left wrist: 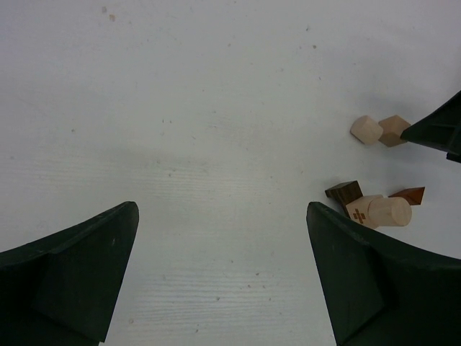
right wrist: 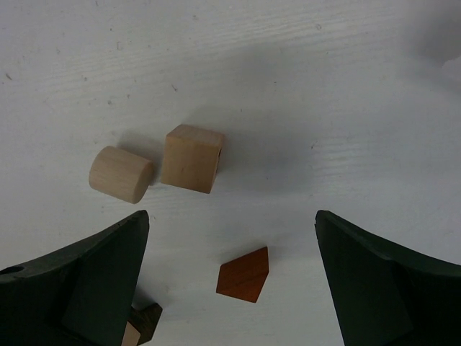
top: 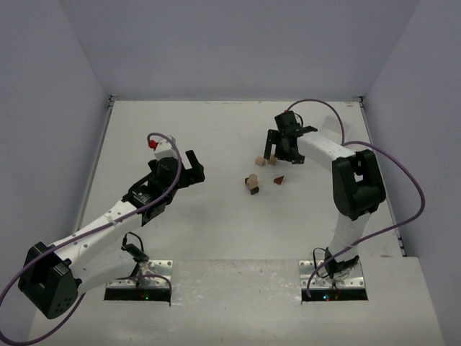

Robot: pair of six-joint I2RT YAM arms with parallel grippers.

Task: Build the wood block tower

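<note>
Small wooden blocks lie loose on the white table. A tan cube [right wrist: 191, 158] and a pale cylinder [right wrist: 120, 174] sit side by side, seen from the top view as one pale pair [top: 259, 161]. A reddish-brown wedge [right wrist: 244, 274] [top: 278, 179] lies near my open right gripper [right wrist: 232, 220] [top: 282, 160], which hovers above the table without touching. A dark brown block [left wrist: 343, 192], a pale block with a cross mark [left wrist: 364, 210] and another pale cylinder [left wrist: 390, 212] cluster together [top: 252, 183]. My left gripper [left wrist: 222, 216] [top: 198, 166] is open and empty, left of the cluster.
Grey walls enclose the table on three sides. A finger of the right gripper [left wrist: 439, 130] shows at the right edge of the left wrist view, beside the tan cube. The purple cables loop beside each arm.
</note>
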